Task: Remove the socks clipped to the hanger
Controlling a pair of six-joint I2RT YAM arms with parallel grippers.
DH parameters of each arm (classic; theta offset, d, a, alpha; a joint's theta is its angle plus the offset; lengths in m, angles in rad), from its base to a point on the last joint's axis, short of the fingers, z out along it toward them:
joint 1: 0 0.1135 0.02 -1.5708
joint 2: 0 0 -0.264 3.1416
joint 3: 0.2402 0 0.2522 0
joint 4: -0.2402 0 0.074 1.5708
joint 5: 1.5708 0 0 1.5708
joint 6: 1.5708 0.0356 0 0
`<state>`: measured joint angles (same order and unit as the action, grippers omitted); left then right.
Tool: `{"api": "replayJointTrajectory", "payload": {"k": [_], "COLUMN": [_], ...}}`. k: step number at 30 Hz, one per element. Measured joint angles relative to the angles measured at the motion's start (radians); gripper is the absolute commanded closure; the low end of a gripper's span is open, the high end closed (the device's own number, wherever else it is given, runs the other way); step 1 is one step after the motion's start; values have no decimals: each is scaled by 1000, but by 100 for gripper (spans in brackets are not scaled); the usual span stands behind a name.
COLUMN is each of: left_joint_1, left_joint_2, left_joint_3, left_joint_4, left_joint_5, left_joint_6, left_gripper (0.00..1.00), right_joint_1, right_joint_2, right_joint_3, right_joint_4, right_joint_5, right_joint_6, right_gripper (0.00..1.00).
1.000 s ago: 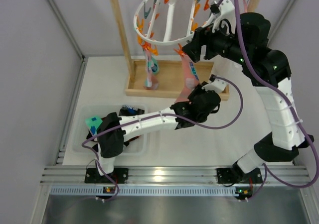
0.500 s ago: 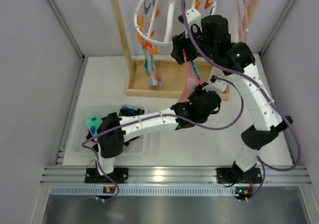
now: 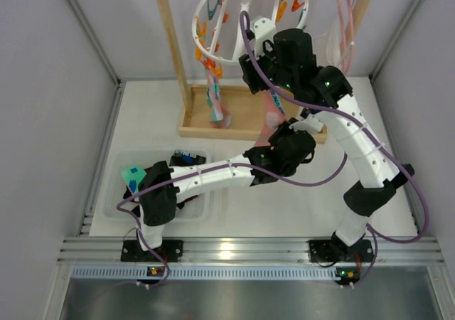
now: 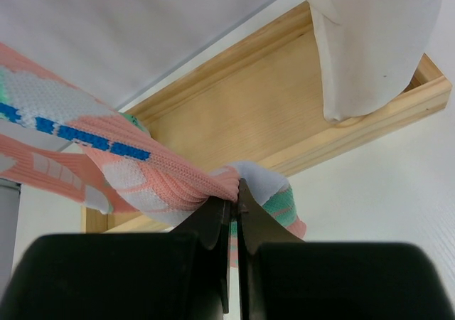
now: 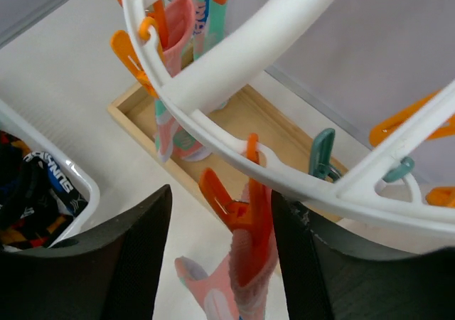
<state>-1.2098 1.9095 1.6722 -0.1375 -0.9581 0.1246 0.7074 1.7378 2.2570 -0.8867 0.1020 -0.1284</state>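
The white ring hanger [image 3: 213, 50] hangs from the wooden rack's top bar, with orange and teal pegs; its ring also shows in the right wrist view [image 5: 234, 50]. A pink patterned sock [image 3: 272, 110] hangs from an orange peg [image 5: 245, 213]. My left gripper [image 4: 233, 195] is shut on that sock's [image 4: 142, 171] lower end. My right gripper [image 5: 222, 252] is open, its fingers [image 5: 138, 256] on either side of the orange peg and the sock top [image 5: 249, 291]. More pink and teal socks [image 3: 215, 99] hang at the ring's left side, seen too in the right wrist view [image 5: 178, 64].
The wooden rack base [image 3: 245, 117] lies under the hanger. A white garment [image 4: 370, 43] hangs at the right over the base. A clear bin [image 3: 121, 185] at the front left holds dark socks [image 3: 186, 158]. A pink clothes hanger [image 3: 347, 21] hangs at the bar's right end.
My right arm has swung left from the rack's right side and now has its open fingers around the orange peg holding the pink sock. The left gripper has stayed shut on the sock.
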Motion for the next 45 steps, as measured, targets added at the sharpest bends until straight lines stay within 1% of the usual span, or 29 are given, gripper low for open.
{"api": "replayJointTrajectory", "payload": {"k": [1,2,3,4,5,6,8,12,14,16,17,21,22,23,25,26,30,33,35,36,38,42,45], "left_joint_1": [0,0,0,0,0,0,0,-1,3,11,18,53,60,66,70,70,68,68,68,68,68,68,68], "left_joint_2": [0,0,0,0,0,0,0,-8,-24,-54,-73,-207,-253,-300,-398,-438,-610,-707,-758,-777,-796,-787,-780], "left_joint_3": [0,0,0,0,0,0,0,-10,-35,-76,-104,-244,-281,-311,-356,-369,-385,-400,-435,-458,-499,-545,-546], "left_joint_4": [0,0,0,0,0,0,0,0,-6,-11,-17,-48,-58,-73,-90,-103,-149,-187,-205,-219,-243,-278,-283], "left_joint_5": [0,0,0,0,0,0,2,17,39,66,83,149,166,177,192,193,180,157,147,146,150,176,189], "left_joint_6": [1,2,2,2,2,2,2,-7,-34,-77,-101,-195,-223,-251,-308,-328,-413,-458,-490,-506,-539,-589,-605], "left_gripper": [100,100,100,100,100,100,100,100,100,100,100,100,100,100,100,100,100,100,100,100,100,100,100], "right_joint_1": [10,19,26,31,35,35,36,36,36,36,36,29,26,23,18,16,10,-6,-22,-28,-37,-43,-43], "right_joint_2": [-2,-2,-2,-2,-1,-1,-4,-12,-16,-22,-26,-48,-52,-56,-66,-70,-90,-100,-100,-100,-100,-99,-97], "right_joint_3": [-8,-17,-29,-34,-41,-47,-66,-97,-100,-106,-111,-139,-142,-144,-150,-150,-162,-169,-170,-172,-177,-182,-182], "right_joint_4": [14,30,46,53,65,77,109,140,143,147,151,170,173,175,174,172,177,186,188,189,193,201,205], "right_joint_5": [9,18,27,31,43,51,72,93,97,99,100,98,97,95,91,89,83,65,46,38,17,-23,-48], "right_joint_6": [-4,-8,-10,-16,-16,-21,-19,-18,-16,-9,-5,27,35,44,66,76,95,122,144,155,177,206,219], "right_gripper": [49,55,67,67,80,82,84,85,85,84,82,79,77,62,47,46,46,51,58,59,55,57,67]}}
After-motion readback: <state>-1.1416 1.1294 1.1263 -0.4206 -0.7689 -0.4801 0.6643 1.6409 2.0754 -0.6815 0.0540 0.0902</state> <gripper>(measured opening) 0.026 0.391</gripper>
